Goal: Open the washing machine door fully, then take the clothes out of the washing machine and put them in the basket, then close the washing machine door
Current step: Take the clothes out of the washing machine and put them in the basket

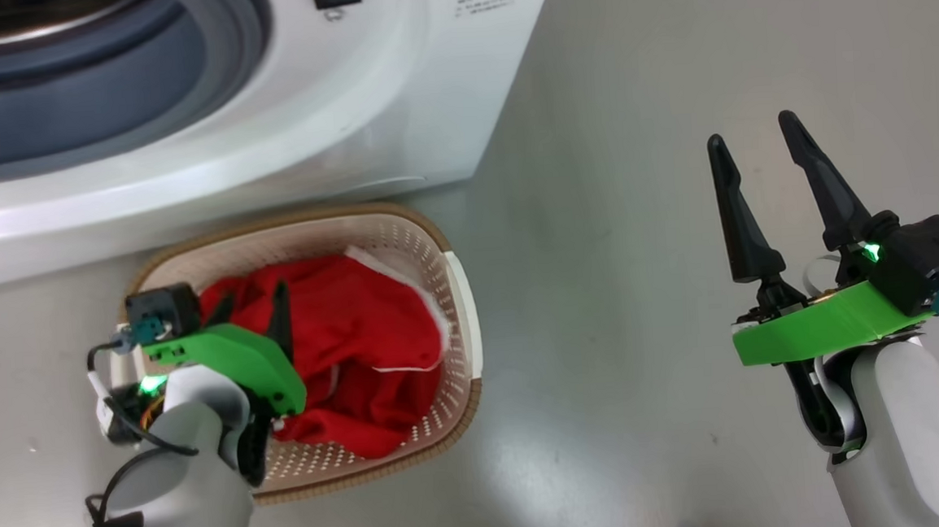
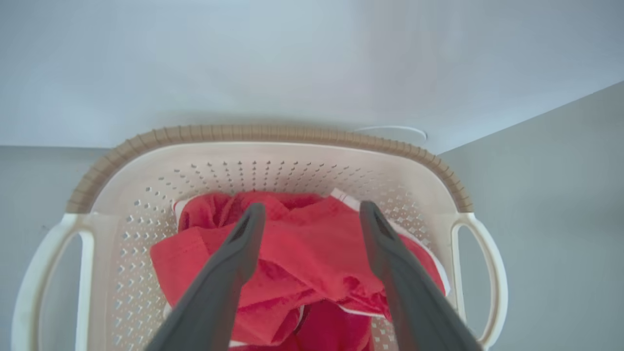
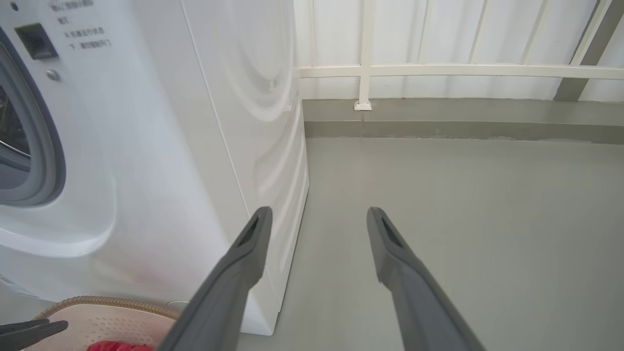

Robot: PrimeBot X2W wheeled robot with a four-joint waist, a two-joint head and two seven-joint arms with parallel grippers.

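The left gripper (image 2: 312, 208) hangs over the basket (image 2: 273, 134), fingers spread wide and pinching nothing. The clothes (image 2: 302, 253) lie heaped just under its tips, possibly brushing them (contact is hard to judge here). The right gripper (image 1: 751, 130), also spread and empty, stands well aside, free to close up the washing machine (image 1: 267, 145).

The smooth grey floor (image 1: 644, 326) carries the white washing machine (image 1: 394, 97) at eleven o'clock, and the cream basket (image 1: 428, 254) stands just before it, at seven o'clock.
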